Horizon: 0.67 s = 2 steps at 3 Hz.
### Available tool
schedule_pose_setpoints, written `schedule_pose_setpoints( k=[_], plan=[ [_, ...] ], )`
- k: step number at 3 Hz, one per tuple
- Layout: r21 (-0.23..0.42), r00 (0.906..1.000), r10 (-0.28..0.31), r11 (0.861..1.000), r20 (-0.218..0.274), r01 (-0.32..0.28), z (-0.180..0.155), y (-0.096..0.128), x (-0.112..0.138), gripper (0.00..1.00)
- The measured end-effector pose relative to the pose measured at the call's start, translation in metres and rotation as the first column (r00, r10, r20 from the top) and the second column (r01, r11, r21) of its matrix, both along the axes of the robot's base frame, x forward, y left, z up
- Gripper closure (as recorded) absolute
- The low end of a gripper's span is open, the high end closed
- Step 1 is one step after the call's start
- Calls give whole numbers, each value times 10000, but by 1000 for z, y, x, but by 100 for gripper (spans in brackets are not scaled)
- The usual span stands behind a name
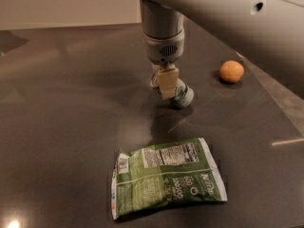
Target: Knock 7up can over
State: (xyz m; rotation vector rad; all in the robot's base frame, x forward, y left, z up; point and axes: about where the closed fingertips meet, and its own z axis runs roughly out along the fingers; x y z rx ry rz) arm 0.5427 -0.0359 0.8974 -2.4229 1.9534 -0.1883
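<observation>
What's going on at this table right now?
The robot's arm reaches down over the dark table, with its gripper right against the 7up can. The can is tipped at a slant rather than upright. A green snack bag lies flat nearer the camera and an orange sits off to the side, both apart from the can.

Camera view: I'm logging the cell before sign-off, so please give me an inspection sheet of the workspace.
Surface: dark grey table, glossy, with light reflections.
Job's things: 7up can, tilted, mid-table.
Clutter: green snack bag lying flat near the front; orange at the right, apart from the can.
Grippers: gripper low over the table, right at the can.
Cables: nothing seen.
Surroundings: pale wall behind the table.
</observation>
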Motion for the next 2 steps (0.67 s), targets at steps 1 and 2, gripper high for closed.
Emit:
schedule_pose_setpoints(
  k=[1, 2],
  plan=[
    [172, 9998, 5, 9999, 210, -9, 0, 4, 5, 12],
    [293, 9993, 27, 9996, 377, -38, 0, 7, 9, 0]
  ],
)
